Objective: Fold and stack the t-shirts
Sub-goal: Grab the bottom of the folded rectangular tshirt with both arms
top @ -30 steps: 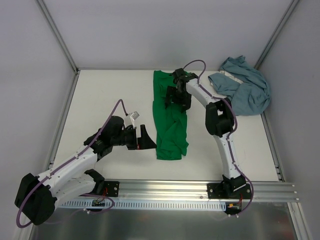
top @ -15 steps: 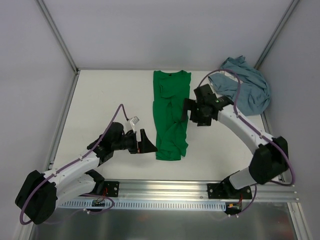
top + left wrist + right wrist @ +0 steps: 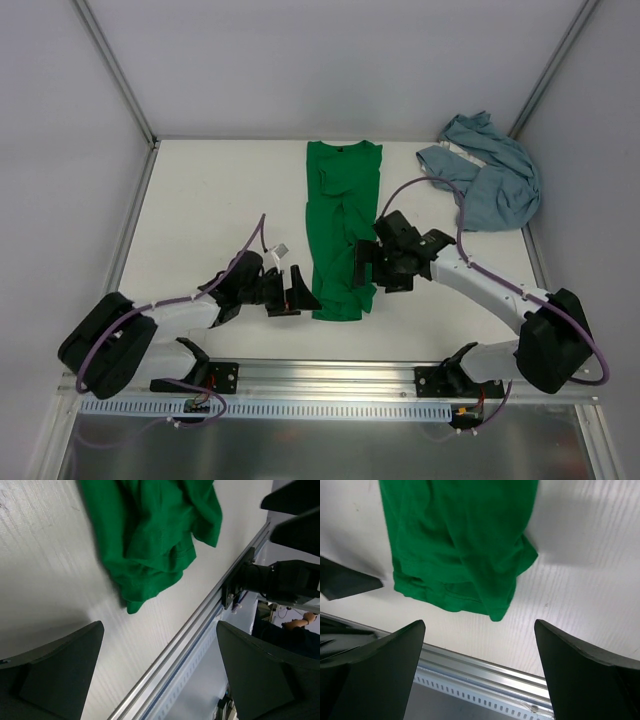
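Note:
The green t-shirt (image 3: 340, 225) lies as a long, rumpled strip down the middle of the table, collar at the far end. Its near hem shows in the left wrist view (image 3: 150, 535) and the right wrist view (image 3: 455, 545). My left gripper (image 3: 296, 293) is low beside the hem's left corner, open and holding nothing (image 3: 159, 625). On the right side of the hem, my right gripper (image 3: 366, 264) hangs open with nothing between its fingers (image 3: 479, 622). The blue-grey t-shirt (image 3: 490, 180) is bunched up at the far right corner, away from both grippers.
A metal rail (image 3: 400, 375) runs along the table's near edge, just past the hem (image 3: 485, 667). White walls and frame posts close in the left, back and right sides. Bare white table (image 3: 210, 210) spreads to the left of the green shirt.
My right arm has swung from the green shirt's far end back to the right of its near hem. The left gripper has dropped lower and closer to the hem. Both stayed open.

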You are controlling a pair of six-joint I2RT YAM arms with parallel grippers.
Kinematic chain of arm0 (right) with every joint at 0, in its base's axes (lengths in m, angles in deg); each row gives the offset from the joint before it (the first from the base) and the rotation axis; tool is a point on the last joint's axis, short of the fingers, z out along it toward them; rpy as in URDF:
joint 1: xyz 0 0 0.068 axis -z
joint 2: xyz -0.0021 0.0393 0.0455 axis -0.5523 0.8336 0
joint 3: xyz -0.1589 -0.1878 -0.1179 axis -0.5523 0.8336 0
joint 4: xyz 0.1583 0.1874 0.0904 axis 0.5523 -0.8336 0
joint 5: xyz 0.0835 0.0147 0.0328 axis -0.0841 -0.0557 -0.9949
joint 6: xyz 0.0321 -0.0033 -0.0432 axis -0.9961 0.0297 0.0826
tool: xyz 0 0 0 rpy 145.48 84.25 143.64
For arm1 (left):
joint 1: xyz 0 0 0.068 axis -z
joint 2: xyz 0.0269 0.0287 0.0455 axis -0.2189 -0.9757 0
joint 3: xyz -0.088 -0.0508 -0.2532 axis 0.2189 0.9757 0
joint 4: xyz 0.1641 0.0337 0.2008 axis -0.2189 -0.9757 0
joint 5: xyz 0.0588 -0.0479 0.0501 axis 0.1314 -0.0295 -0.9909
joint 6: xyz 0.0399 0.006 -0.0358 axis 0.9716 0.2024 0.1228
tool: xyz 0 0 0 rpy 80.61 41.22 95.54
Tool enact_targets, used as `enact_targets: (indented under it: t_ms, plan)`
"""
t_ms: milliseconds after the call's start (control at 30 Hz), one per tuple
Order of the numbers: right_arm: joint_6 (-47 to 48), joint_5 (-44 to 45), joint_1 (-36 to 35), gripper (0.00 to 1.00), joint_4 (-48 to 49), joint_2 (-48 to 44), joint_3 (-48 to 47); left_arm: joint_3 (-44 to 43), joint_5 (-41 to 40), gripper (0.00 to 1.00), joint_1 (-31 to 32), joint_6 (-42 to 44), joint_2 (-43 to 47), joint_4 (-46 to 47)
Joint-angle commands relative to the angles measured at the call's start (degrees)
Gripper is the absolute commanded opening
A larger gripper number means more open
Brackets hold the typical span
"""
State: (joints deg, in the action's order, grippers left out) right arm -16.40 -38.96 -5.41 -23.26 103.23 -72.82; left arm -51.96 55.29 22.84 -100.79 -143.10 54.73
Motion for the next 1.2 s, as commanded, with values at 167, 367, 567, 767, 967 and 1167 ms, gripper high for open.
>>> enact_targets:
  t_ms: [167,367,567,767,967,1167]
  plan:
    - [-2.3,2.0,-5.9,0.81,-1.5,6.3,-12.8,-4.3,-3.6,0.99,2.5,0.3,-12.6,6.0]
    - [-2.7,1.8,-9.3,0.67,-2.1,13.6,-18.7,-3.8,-6.1,0.99,2.5,-0.2,-15.2,6.2]
    - [-3.5,1.6,-11.6,0.66,-1.9,17.7,-19.8,0.9,-7.8,0.99,2.5,-1.5,-4.4,5.0]
    - [-4.0,1.4,-12.3,0.67,-1.1,20.4,-19.5,3.4,-17.1,0.99,2.5,0.7,29.6,-14.1]
    - [-4.2,1.2,-13.0,0.63,0.0,23.9,-19.2,-5.5,-22.7,0.99,2.4,5.8,43.4,-34.5]
    - [-4.9,1.0,-13.7,0.50,1.1,26.8,-19.1,-7.0,-21.5,0.99,2.5,5.4,43.5,-35.3]
